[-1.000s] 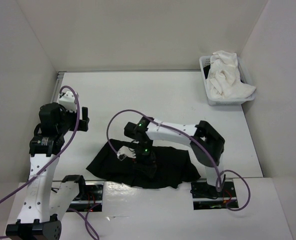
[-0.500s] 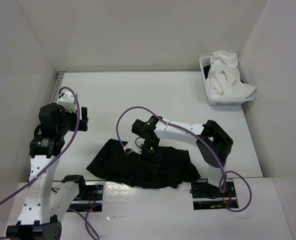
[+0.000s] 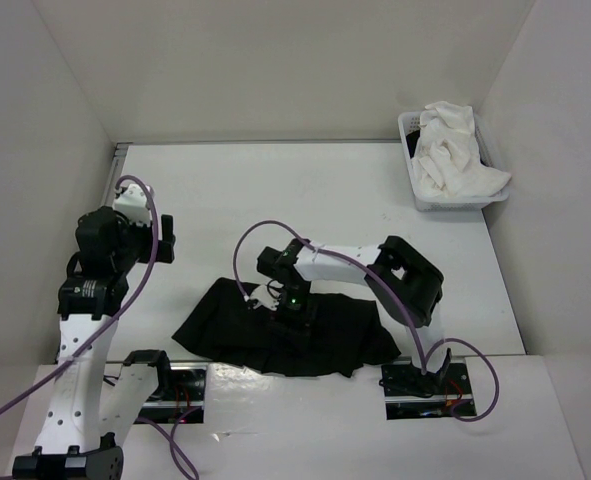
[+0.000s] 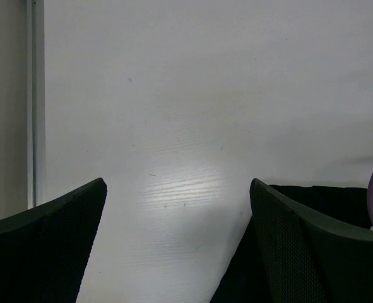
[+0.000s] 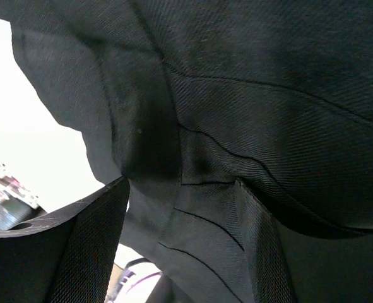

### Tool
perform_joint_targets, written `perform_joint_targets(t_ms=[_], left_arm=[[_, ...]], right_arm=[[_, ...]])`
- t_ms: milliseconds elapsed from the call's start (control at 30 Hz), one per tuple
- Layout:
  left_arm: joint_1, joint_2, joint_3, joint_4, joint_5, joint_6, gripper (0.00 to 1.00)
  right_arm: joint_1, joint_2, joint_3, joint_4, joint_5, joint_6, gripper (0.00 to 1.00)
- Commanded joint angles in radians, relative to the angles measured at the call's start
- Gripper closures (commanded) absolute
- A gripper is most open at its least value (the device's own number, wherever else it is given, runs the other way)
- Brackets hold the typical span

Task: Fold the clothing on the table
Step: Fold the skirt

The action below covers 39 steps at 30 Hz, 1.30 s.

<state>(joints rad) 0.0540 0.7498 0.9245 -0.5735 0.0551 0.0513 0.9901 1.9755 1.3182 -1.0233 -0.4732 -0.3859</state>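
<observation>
Plainly the right claw, half-spread and empty, sits on the skirt, which stretches left-right. The left claw gapes, empty, well apart

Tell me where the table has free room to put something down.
Free: the far half of the table, between the skirt and the back wall, left of the basket; also right of the skirt. Crowded: the near edge, with skirt, right gripper and arm bases.
</observation>
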Motion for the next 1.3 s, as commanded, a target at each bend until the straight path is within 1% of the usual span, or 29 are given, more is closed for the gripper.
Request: perform_joint_targets(t_ms=[0,100,267,367,500,667,767,900,1000,1033,1133,1167,1200,1233,1267], left_arm=[[0.006,-0.024,-0.006,0.029,-0.008,-0.008,0.00],[0.006,-0.033,-0.006,0.029,-0.008,-0.008,0.00],[0.006,-0.033,-0.006,0.029,-0.008,-0.008,0.00],[0.006,-0.033,-0.006,0.029,0.002,-0.008,0.00],[0.006,-0.033,-0.006,0.029,0.002,-0.008,0.00],[0.006,-0.033,-0.006,0.029,0.002,-0.008,0.00],[0.006,-0.024,-0.006,0.029,0.002,-0.008,0.00],[0.006,-0.024,-0.006,0.029,0.002,-0.008,0.00],[0.006,-0.015,-0.006,0.029,0.011,-0.008,0.00],[0.006,-0.015,-0.006,0.029,0.020,-0.008,0.00],[0.006,0.019,-0.006,0.017,0.063,0.005,0.00],[0.006,0.061,0.016,0.005,0.102,0.034,0.00],[0.006,0.092,0.028,0.004,0.123,0.051,0.00],[0.006,0.126,0.046,-0.011,0.140,0.070,0.00],[0.006,0.205,0.069,-0.023,0.162,0.087,0.00]], right_arm=[[-0.014,0.054,-0.013,0.235,0.214,0.059,0.26],[-0.024,0.063,-0.013,0.302,0.332,0.100,0.26],[-0.145,0.072,0.029,0.361,0.424,0.099,0.26],[-0.209,0.085,0.079,0.371,0.458,0.087,0.26],[-0.242,0.103,0.160,0.381,0.517,0.029,0.26],[-0.292,0.192,0.259,0.381,0.547,-0.027,0.26],[-0.301,0.226,0.280,0.402,0.584,-0.068,0.26],[-0.310,0.244,0.280,0.422,0.593,-0.103,0.26],[-0.311,0.223,0.280,0.422,0.579,-0.117,0.26],[-0.311,0.205,0.280,0.398,0.561,-0.117,0.26],[-0.311,0.074,0.280,0.349,0.447,-0.105,0.24],[-0.311,-0.014,0.280,0.332,0.371,-0.093,0.22],[-0.311,-0.061,0.291,0.312,0.329,-0.093,0.21],[-0.311,-0.108,0.291,0.286,0.297,-0.093,0.18],[-0.311,-0.156,0.271,0.275,0.242,-0.093,0.12]])
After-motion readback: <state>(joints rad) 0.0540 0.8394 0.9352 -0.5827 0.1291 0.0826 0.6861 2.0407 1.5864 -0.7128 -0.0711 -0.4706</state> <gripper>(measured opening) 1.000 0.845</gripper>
